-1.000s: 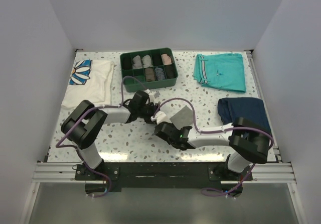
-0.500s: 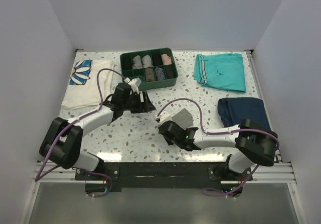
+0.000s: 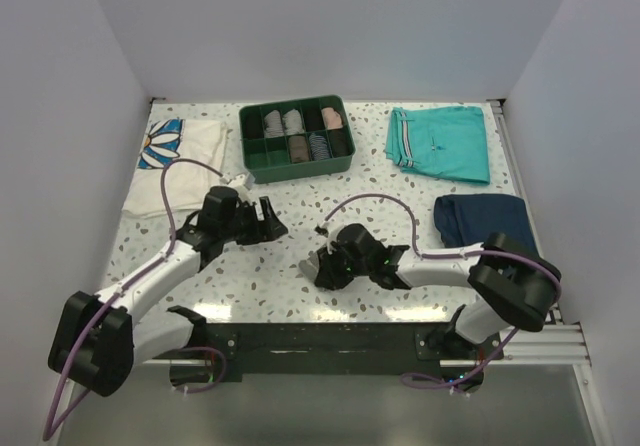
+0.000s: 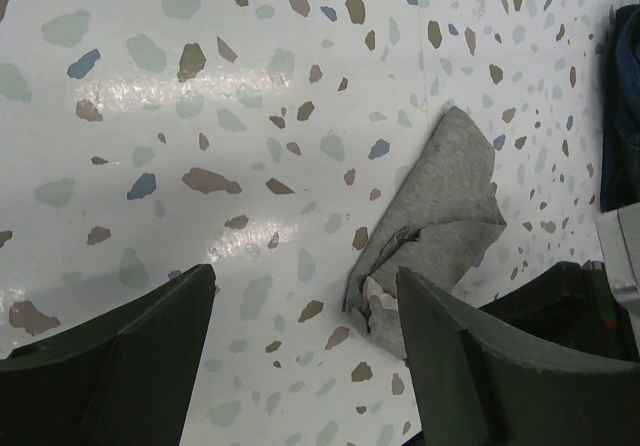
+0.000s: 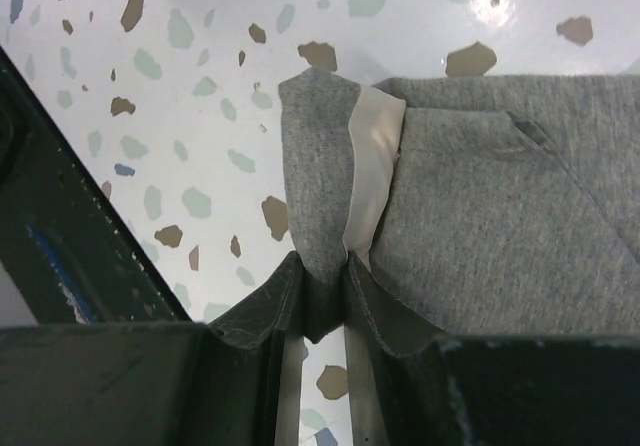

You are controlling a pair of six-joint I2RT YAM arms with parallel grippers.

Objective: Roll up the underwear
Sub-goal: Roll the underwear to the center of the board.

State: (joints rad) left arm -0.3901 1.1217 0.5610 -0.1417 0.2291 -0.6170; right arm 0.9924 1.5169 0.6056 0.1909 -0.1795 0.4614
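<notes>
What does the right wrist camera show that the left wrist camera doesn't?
Only the right wrist view shows the right gripper pinching a fold of the underwear, right beside its pale waistband. Only the left wrist view shows the left gripper open above the table, holding nothing, plus an edge of the navy garment at the right. Both show the grey underwear lying crumpled on the speckled table.

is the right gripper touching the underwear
Touching. The right wrist view shows the right gripper pinching a fold of the grey underwear between its jaws.
</notes>
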